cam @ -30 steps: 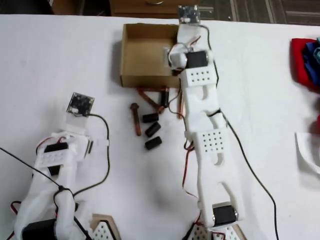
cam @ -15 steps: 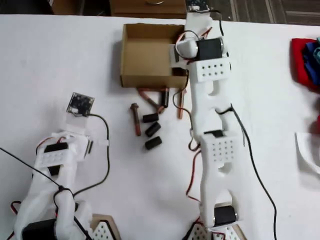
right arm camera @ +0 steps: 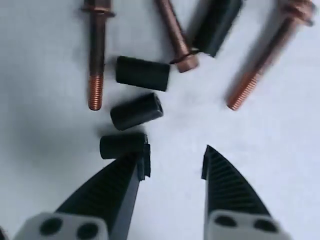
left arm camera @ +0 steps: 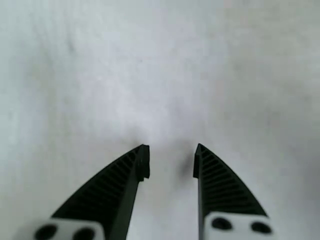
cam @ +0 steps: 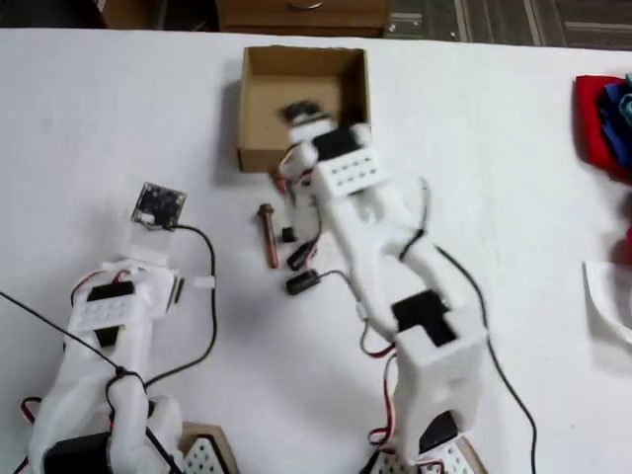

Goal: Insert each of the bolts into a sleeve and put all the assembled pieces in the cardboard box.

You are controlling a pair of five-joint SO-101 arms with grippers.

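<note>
Over copper-coloured threaded bolts (right arm camera: 96,55) and black tubular sleeves (right arm camera: 142,73), right gripper (right arm camera: 175,160) gapes empty — seemingly poised to pick; left gripper (left arm camera: 171,160) parted, empty, aside.

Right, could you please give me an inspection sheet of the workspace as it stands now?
Surface: white table, no spills seen.
Job's things: cardboard box open-topped at the far side; four bolts and four sleeves lie loose in front of it.
Clutter: red cloth and a white object at the table's right edge.
Pincers: left pincer open over bare table; right pincer open, one finger by the nearest sleeve.
Cables: black cable loops beside the left arm; red wires hang beside the right arm.
Surroundings: wooden furniture behind the table.
</note>
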